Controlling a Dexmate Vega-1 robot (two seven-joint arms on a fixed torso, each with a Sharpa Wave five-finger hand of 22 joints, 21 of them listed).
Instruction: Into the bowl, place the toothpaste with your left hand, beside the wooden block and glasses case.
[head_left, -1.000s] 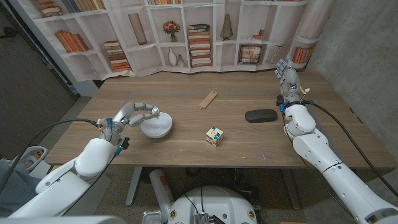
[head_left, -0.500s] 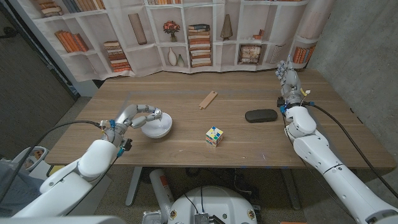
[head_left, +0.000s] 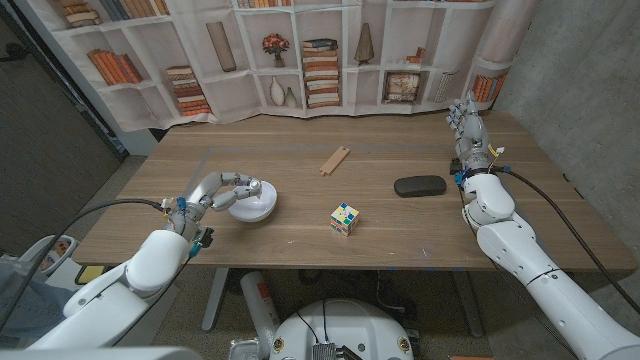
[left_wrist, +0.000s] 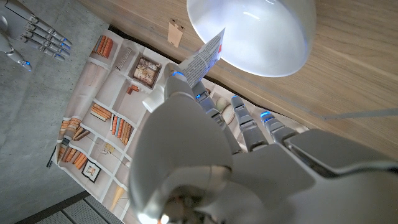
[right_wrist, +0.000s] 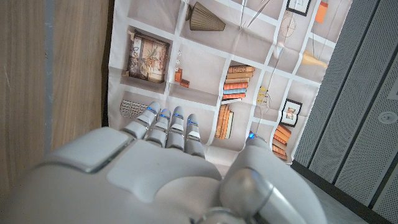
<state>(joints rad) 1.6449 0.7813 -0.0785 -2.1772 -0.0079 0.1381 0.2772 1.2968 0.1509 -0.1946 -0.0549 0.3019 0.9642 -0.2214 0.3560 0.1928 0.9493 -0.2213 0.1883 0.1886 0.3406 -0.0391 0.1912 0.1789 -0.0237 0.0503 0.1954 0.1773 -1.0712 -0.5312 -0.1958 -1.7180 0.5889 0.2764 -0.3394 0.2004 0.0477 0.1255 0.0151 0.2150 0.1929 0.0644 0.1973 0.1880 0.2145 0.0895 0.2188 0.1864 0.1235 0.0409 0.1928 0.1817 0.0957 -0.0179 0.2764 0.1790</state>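
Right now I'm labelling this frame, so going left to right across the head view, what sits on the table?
left hand holding the toothpaste → bowl → wooden block → colourful cube → glasses case → right hand

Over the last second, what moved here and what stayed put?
The left robot hand, holding the toothpaste, crept slightly toward the bowl and hangs over its rim; nothing was let go. The right robot hand shifted a little but stays raised and empty. Bowl, wooden block, cube and glasses case did not move.
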